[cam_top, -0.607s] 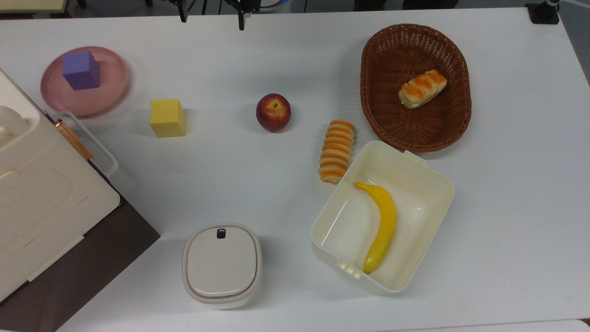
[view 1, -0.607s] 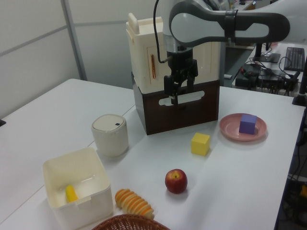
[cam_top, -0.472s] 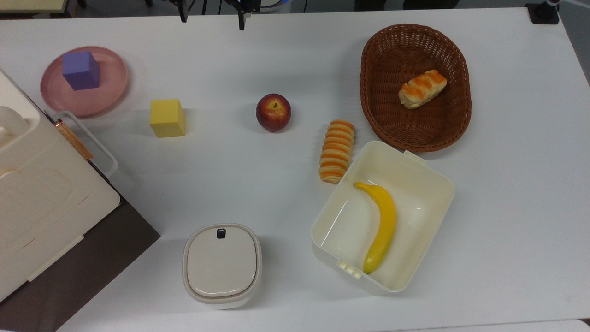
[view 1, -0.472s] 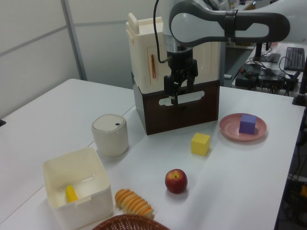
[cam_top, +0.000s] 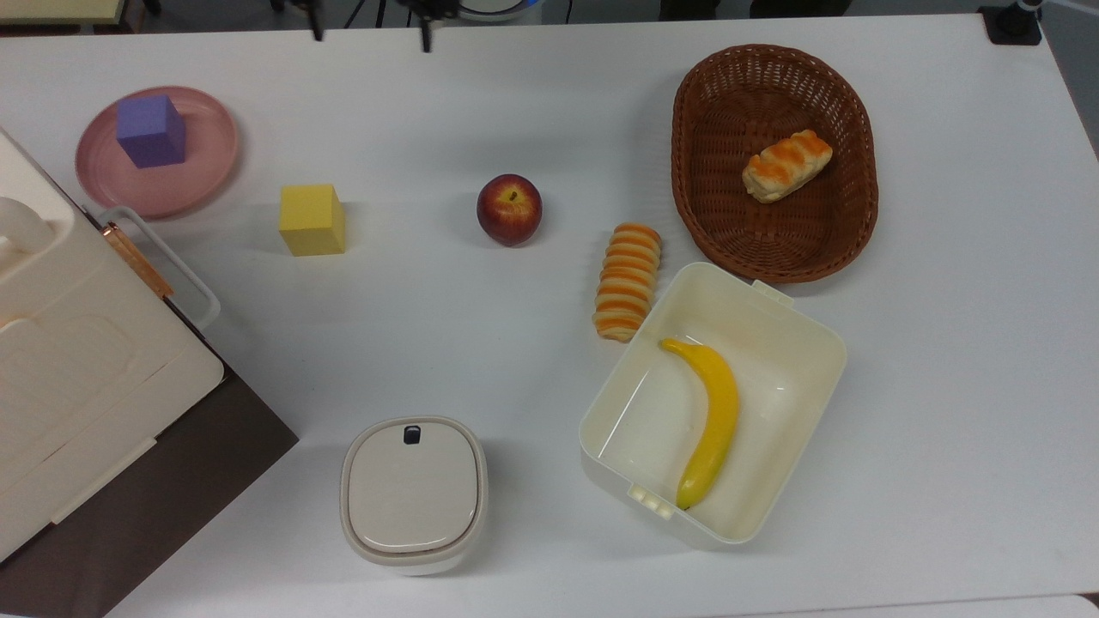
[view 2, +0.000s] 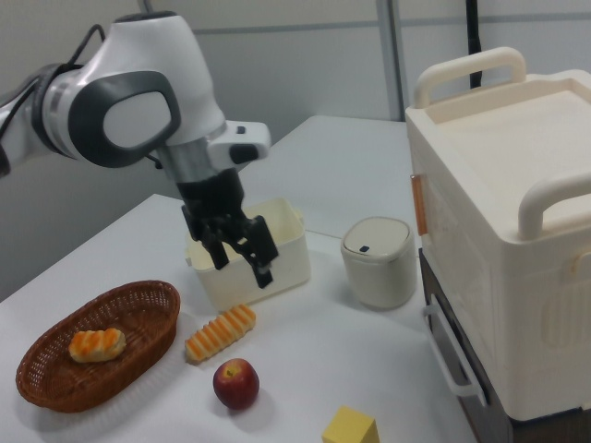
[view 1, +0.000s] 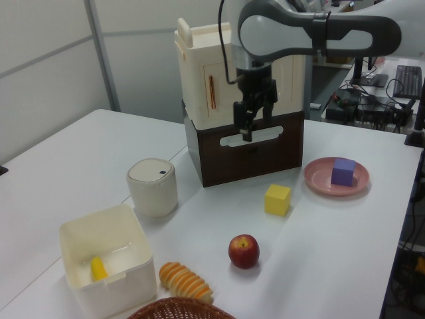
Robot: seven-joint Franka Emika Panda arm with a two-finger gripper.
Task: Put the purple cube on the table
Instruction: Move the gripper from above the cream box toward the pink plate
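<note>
White counter is carrying food props & boxes. Purple cube is sitting on the pink plate, w/ the yellow cube nearby on bare counter. Gripper is hanging high, well apart from the cube (approach prob. next), fingers spread wide, gripping nothing.

The arm reaches out level, its gripper hanging downward, fingers spread, empty.
</note>
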